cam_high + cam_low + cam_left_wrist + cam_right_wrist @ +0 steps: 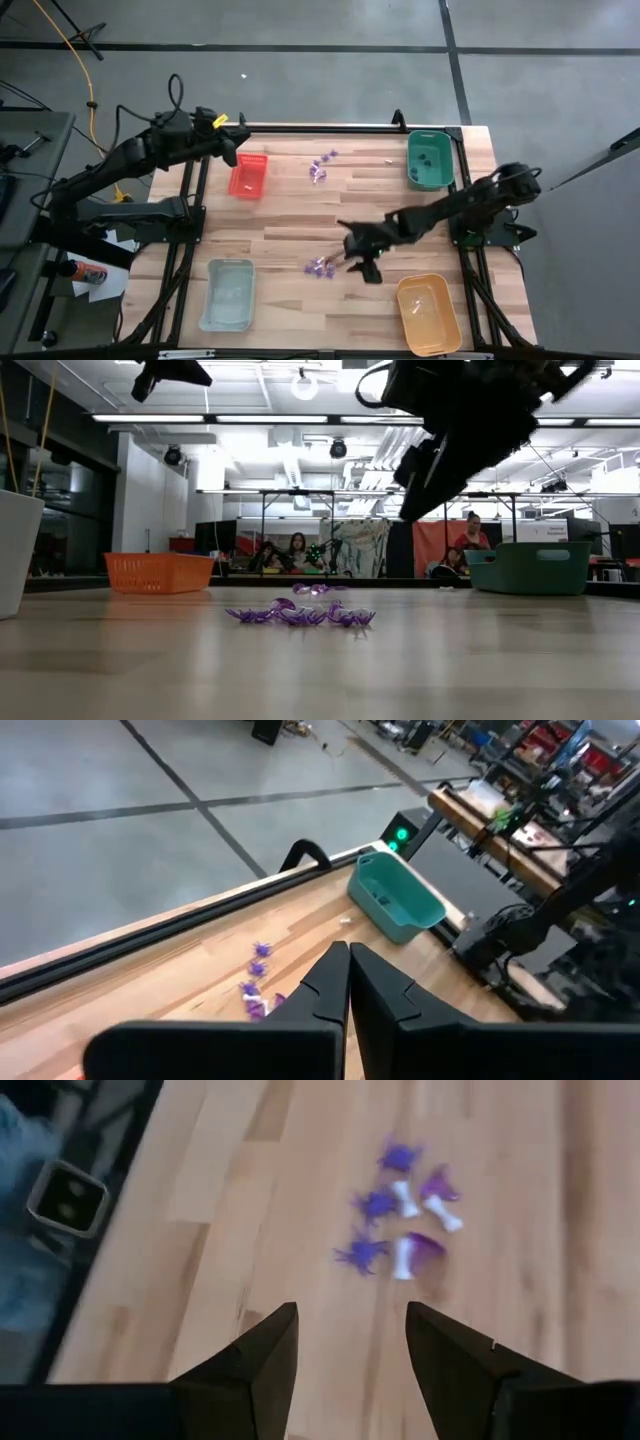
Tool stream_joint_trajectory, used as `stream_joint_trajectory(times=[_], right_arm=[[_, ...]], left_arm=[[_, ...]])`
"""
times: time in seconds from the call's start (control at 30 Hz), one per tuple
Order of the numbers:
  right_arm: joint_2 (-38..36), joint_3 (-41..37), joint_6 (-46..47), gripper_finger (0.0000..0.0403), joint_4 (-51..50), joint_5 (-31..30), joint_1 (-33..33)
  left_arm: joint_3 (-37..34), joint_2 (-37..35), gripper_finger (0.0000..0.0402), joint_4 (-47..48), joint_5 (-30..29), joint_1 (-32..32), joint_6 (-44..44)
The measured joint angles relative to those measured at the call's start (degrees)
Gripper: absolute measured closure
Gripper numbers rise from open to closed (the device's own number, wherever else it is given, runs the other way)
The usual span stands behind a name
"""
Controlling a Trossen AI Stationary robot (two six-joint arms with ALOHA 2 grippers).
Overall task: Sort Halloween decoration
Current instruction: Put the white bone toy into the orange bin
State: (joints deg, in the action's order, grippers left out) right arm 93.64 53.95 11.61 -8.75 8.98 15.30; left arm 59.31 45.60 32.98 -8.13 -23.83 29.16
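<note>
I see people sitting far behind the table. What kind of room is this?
Probably a big workshop or robot lab: a wooden table with coloured trays like the green tray, ceiling strip lights, and people at benches behind.

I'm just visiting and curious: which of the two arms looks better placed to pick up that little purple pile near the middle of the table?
The right one, I'd judge. The right gripper hangs open beside the purple pieces, which lie ahead of its fingers. The left gripper is shut, over by the red tray.
</note>
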Motion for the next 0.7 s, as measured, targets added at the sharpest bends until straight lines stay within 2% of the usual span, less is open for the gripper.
stream_joint_trajectory(times=[0.13, 0.27, 0.43, 0.53, 0.6, 0.7], right_arm=[[4.46, 3.31, -1.60, 0.0222, 0.15, -3.11, 2.06], [7.31, 6.50, 0.23, 0.0222, -0.95, -5.07, 2.39], [8.11, 9.11, 3.18, 0.0222, -6.37, -9.17, 2.27], [8.09, 10.05, 3.39, 0.0222, -8.75, -10.00, 2.04], [8.50, 10.10, 3.39, 0.0222, -8.52, -9.15, 2.00], [9.43, 10.10, 2.05, 0.0222, -7.47, -8.09, 2.06]], left_arm=[[-0.79, 1.44, 0.0401, -2.21, 1.46, 2.16, -6.73], [-7.23, 1.69, 0.0402, -15.18, 6.31, 8.24, -10.85], [-20.88, 2.14, 0.0402, -40.85, 7.57, 18.25, -8.79], [-27.27, 3.13, 0.0401, -53.16, 7.27, 22.78, -5.60], [-29.24, 3.51, 0.0401, -57.65, 5.88, 24.91, -3.43], [-29.55, 3.48, 0.0401, -59.17, 3.91, 26.84, -3.18]])
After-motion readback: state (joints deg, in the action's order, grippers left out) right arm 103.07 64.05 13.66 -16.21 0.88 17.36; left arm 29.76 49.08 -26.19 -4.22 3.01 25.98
